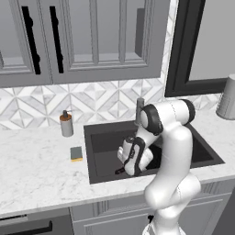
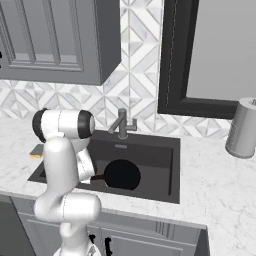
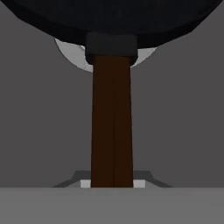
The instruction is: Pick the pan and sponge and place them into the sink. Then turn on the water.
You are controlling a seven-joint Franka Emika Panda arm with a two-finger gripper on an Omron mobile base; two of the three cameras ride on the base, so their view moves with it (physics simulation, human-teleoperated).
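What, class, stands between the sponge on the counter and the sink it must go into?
Nothing visible. The sponge lies on bare counter just left of the sink. The soap bottle stands further back, off that path.

The white arm (image 1: 172,156) rises from the base, bends at its dark elbow joint and folds forward and down, so that the hand points low, with the gripper (image 1: 123,169) at its end closed on the pan's handle (image 3: 112,122).
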